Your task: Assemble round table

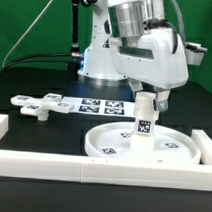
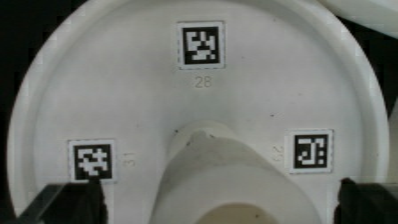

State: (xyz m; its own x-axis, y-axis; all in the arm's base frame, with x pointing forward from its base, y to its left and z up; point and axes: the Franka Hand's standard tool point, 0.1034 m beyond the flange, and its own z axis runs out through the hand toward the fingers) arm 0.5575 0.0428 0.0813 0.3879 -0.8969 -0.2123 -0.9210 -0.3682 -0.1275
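Observation:
The round disc (image 1: 172, 149) lies rim up on the black table, near the front rail. The short cylindrical post (image 1: 145, 118) stands upright on the disc's middle, with a tag on its side. My gripper (image 1: 147, 99) is straight above it, over the post's top. In the wrist view the post (image 2: 222, 165) rises between my two dark fingers (image 2: 71, 205), with a gap showing on each side, so the gripper (image 2: 217, 208) is open. The disc (image 2: 196, 100) fills that view and shows three tags. The cross-shaped foot (image 1: 39, 105) lies flat at the exterior view's left.
The marker board (image 1: 102, 106) lies behind the disc, near the arm's base. Long white border rails run along the front (image 1: 91, 170) and the exterior view's left (image 1: 1, 127). Black cables trail behind at the left.

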